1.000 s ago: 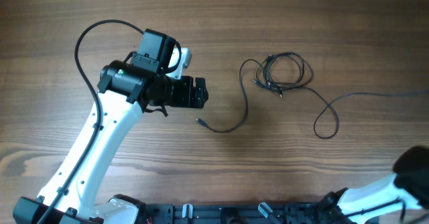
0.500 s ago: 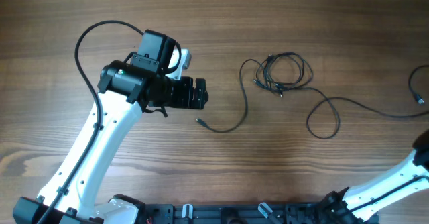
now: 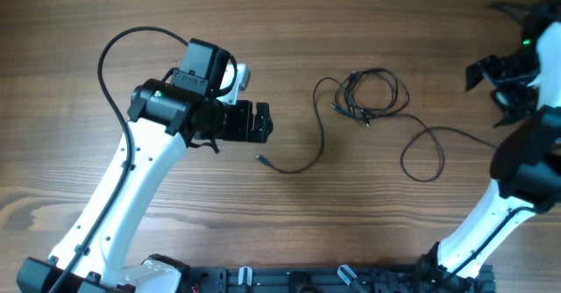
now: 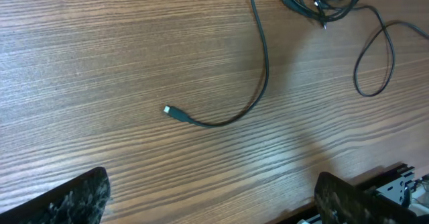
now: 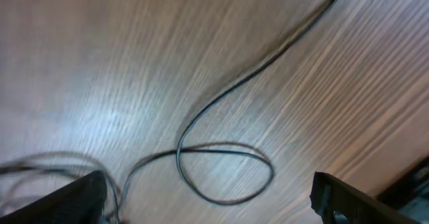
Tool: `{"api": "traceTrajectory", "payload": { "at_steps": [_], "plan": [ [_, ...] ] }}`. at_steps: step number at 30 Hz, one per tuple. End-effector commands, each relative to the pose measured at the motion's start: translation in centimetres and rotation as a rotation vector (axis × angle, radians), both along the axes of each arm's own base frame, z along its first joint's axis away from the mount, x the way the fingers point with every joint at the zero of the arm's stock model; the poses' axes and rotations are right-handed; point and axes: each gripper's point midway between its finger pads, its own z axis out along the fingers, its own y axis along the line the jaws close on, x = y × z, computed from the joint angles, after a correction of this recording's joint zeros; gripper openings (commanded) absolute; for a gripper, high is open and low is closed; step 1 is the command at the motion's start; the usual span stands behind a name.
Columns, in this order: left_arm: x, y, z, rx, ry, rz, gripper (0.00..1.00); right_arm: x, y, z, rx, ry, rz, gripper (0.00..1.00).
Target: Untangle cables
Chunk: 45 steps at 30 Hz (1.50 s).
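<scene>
So, both grippers are sitting wide open right now and neither one is holding anything. Left gripper (image 3: 265, 123) is hovering over the table (image 3: 175, 12) left of centre and pointing right. Its fingers (image 4: 74, 200) are showing spread at the bottom corners of the wrist view, with only bare wood in the gap. A plug (image 4: 169, 110) is lying ahead of them, clear of the gripper.

Cables (image 3: 377, 94) are lying right of centre. They're bunching into a small tangled coil, with one strand curving down and left to that plug. Another is making a loop (image 3: 423, 157) below the coil and then running right toward the right arm.

Right gripper (image 3: 487, 91) is hanging near the far right edge, well apart from the coil. Its wrist view is blurry, but the loop is showing flat on the wood between the spread fingers, nothing pinched.
</scene>
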Motion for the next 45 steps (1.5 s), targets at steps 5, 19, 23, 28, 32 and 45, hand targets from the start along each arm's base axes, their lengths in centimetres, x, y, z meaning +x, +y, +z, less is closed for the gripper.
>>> {"api": "traceTrajectory", "payload": {
  "at_steps": [5, 19, 23, 28, 32, 45],
  "plan": [
    [0.1, 0.2, 0.5, 0.002, -0.026, -0.007, 1.0, -1.7, 2.2, -6.3, -0.065, 0.072, -0.039, 1.0],
    [0.1, 0.2, 0.5, -0.004, -0.016, 0.016, 1.0, -4.9, 5.4, -14.9, -0.02, 0.043, 0.052, 0.11],
    [0.1, 0.2, 0.5, -0.004, -0.016, 0.016, 1.0, -5.2, 5.9, -15.4, -0.003, 0.035, 0.047, 0.04],
    [0.1, 0.2, 0.5, -0.004, -0.016, 0.016, 1.0, -3.4, 5.1, -14.3, -0.006, -0.042, 0.1, 0.04],
    [0.2, 0.2, 0.5, -0.006, -0.021, 0.016, 1.0, 1.4, 2.2, -5.1, -0.052, -0.3, 0.253, 0.04],
    [0.5, 0.1, 0.6, -0.01, -0.033, 0.016, 1.0, -2.1, -1.5, 34.7, -0.828, -1.171, 0.307, 0.04]
  ]
}}
